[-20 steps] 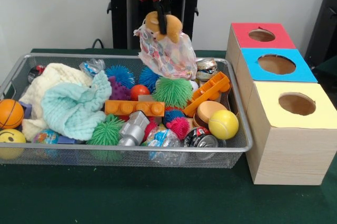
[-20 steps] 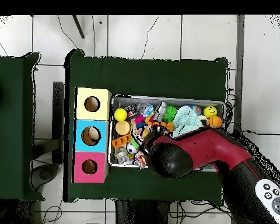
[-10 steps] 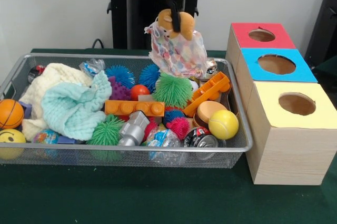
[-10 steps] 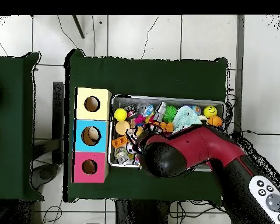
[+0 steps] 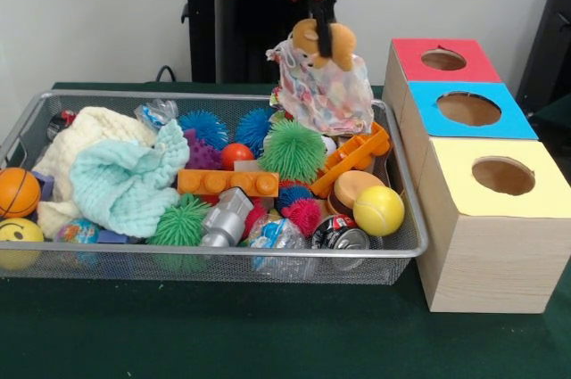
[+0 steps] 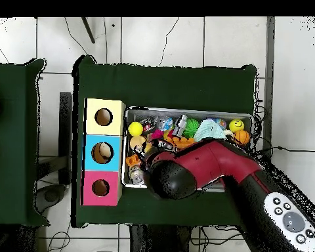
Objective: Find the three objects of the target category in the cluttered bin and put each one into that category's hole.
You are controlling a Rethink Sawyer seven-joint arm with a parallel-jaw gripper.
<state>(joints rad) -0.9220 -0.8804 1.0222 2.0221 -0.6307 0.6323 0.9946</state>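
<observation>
- soft toy [image 5: 323,76]: tan plush head, floppy pastel speckled cloth body; hangs above the bin's far corner on the box side, cloth reaching down to the clutter
- gripper [image 5: 325,33]: black fingers pinched shut on the plush head, cloth dangling below; red rounded wrist housing above
- in the overhead view the bulky red and black arm [image 6: 206,164] covers the toy and the middle of the bin's far side
- bin [image 5: 223,254]: silver wire-mesh tray, rectangular, on dark green tablecloth [image 5: 268,334]
- green spiky ball [image 5: 292,151], rubbery bristles, just below the hanging cloth
- orange plastic ladder-like piece [image 5: 357,154] tilted, beside the spiky ball
- orange studded building brick [image 5: 227,183], long, hard plastic, mid-bin
- smooth yellow ball [image 5: 378,210] near the front corner by the boxes; flat tan disc [image 5: 354,186] touching it from behind
- crushed metal can [image 5: 340,235] against the front mesh
- grey plastic block toy [image 5: 227,217], second green spiky ball [image 5: 180,224] beside it
- mint waffle-knit cloth [image 5: 125,185] lying over a cream knit cloth [image 5: 85,143], both rumpled
- orange basketball-pattern ball [image 5: 18,192] and yellow smiley ball [image 5: 18,238] at the end away from the boxes
- three wood-grain boxes in a row beside the bin, round hole in each top: red top [image 5: 443,60] farthest, blue top [image 5: 469,110] middle, yellow top [image 5: 500,176] nearest
</observation>
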